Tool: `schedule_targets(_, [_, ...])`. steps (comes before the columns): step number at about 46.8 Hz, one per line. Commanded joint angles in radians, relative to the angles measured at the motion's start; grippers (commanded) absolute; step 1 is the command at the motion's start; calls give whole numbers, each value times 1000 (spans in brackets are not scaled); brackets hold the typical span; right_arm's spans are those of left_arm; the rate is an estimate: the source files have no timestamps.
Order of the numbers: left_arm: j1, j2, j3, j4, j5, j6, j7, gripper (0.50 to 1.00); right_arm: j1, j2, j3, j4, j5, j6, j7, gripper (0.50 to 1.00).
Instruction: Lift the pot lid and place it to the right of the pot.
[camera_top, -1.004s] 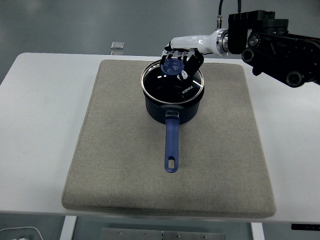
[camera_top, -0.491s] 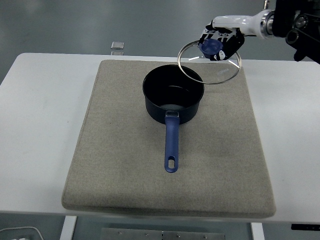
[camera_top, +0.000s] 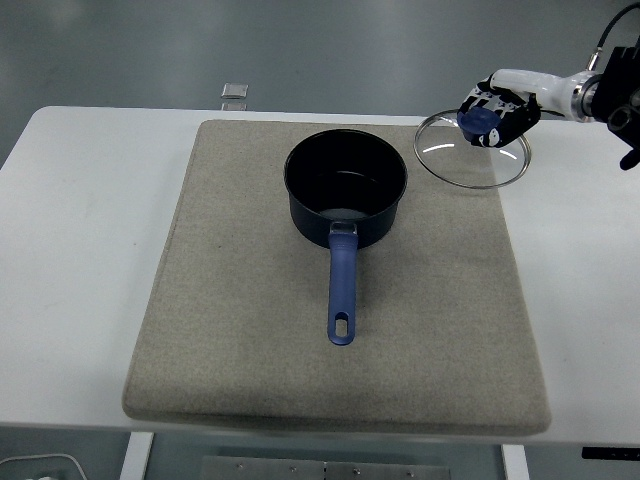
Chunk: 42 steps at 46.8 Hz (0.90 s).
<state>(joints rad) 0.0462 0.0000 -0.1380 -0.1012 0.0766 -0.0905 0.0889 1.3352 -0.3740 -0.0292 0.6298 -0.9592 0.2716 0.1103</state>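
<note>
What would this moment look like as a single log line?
right hand: grips lid knob | lid: held right of pot, over mat corner | pot: uncovered on mat | left arm: unseen

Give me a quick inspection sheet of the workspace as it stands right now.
Surface: white table with a grey mat on it.
Job's things: dark blue pot open on the mat, handle toward the near edge; glass lid held to the pot's right, over the mat's far right corner.
Clutter: small clear object near the far edge.
Grippers: right hand grasps the lid's blue knob; left not in view.
Cables: black cable at the right arm.
Surroundings: grey floor.
</note>
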Motion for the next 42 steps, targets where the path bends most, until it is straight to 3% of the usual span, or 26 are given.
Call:
schedule_targets(1, [0,0,0,0,0,0,0,1000,-21,4,-1,1,0,-6,5,500])
schedule_targets(11, [0,0,0,0,0,1,0,1000,-65,40,-1,-1,-1,-64,6,500])
schedule_targets(16, [0,0,0,0,0,0,0,1000,-74,46,-6,-1,-1,-94,6,623])
schedule_targets(20, [0,0,0,0,0,0,0,1000,-74,46,-9,1,2,-94,6,790])
schedule_targets(23, [0,0,0,0,0,0,0,1000,-74,46,0,1,3,-92,6,858])
schedule_targets(31, [0,0,0,0,0,0,0,1000,-68,38,6,1,46,-85,8,891])
schedule_targets(42, [0,0,0,0,0,0,0,1000,-54,26,23,-1,318,-48,6,893])
